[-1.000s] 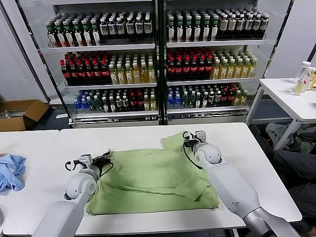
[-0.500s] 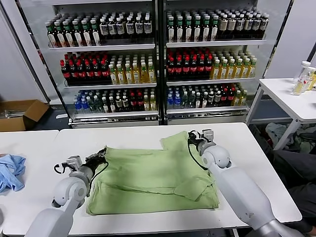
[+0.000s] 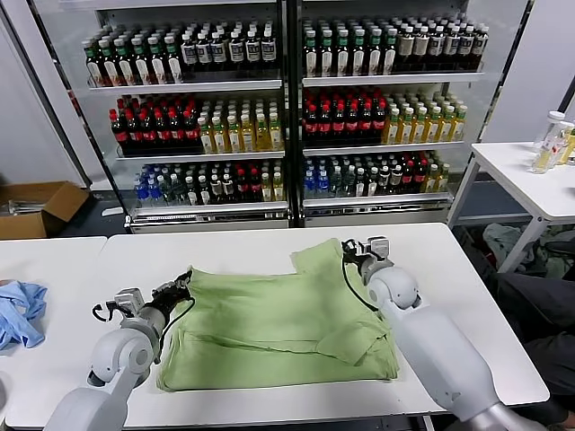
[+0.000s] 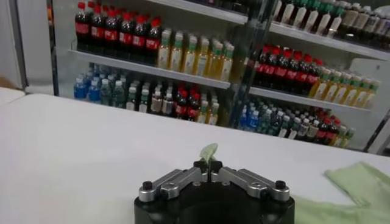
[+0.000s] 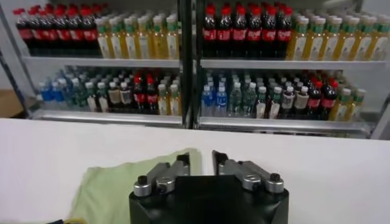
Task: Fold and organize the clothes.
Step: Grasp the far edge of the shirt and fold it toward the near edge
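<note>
At the far left edge of the white table lies a crumpled light blue garment, well apart from everything else. The left gripper sits at the left edge of the light green shirt, its fingers clenched on a small tuft of the green cloth; in the left wrist view that tuft sticks up from between the closed fingertips of the left gripper.

The shirt lies across the middle of the table, partly folded, with a lengthwise crease along its near side, a folded flap at its near right part and a sleeve poking out toward the drinks cooler at the far right. No collar, buttons or chest graphic can be made out from here.

The right gripper hovers at the right side of that sleeve. In the right wrist view the right gripper shows its fingers parted with a gap between them and nothing held; the green cloth lies flat beside and below one finger.

Compared with a second ago, the left gripper has lifted the shirt's left edge, and the right gripper, then closed at the sleeve, has let go.
</note>
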Robot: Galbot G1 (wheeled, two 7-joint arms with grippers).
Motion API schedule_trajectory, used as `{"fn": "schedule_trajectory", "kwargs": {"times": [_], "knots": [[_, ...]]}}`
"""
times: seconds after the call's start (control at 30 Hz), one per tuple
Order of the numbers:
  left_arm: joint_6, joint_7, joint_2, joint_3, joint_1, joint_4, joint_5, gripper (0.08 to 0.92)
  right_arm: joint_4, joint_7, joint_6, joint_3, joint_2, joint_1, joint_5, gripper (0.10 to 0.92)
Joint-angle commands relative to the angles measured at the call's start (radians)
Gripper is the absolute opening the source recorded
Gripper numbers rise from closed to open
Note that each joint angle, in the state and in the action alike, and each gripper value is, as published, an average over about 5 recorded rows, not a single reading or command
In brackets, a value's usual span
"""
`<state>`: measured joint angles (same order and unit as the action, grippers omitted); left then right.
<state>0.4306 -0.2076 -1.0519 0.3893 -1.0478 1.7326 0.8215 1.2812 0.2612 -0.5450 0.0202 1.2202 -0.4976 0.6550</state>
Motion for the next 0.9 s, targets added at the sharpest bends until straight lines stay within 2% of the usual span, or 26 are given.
{"fn": "schedule_trajectory", "kwargs": {"times": [0.03, 0.3, 0.4, 0.53, 0.9], "knots": [[-0.002, 0.003, 0.002, 0.002, -0.009, 0.002, 0.004, 0.083, -0.195, 0.004, -0.021, 0.008, 0.073, 0.077, -0.021, 0.516], [-0.002, 0.005, 0.011, -0.001, -0.005, 0.004, 0.008, 0.083, -0.206, -0.005, -0.032, 0.029, 0.093, 0.073, -0.011, 0.741], [-0.002, 0.006, 0.012, -0.002, -0.007, 0.005, 0.009, 0.083, -0.209, -0.007, -0.032, 0.031, 0.096, 0.071, -0.005, 0.791], [-0.002, 0.007, 0.011, -0.004, -0.007, 0.006, 0.009, 0.083, -0.208, -0.008, -0.033, 0.031, 0.097, 0.067, 0.009, 0.727], [-0.002, 0.011, 0.011, -0.005, -0.015, 0.009, 0.009, 0.083, -0.170, -0.015, -0.033, 0.024, 0.090, 0.038, 0.040, 0.407]]}}
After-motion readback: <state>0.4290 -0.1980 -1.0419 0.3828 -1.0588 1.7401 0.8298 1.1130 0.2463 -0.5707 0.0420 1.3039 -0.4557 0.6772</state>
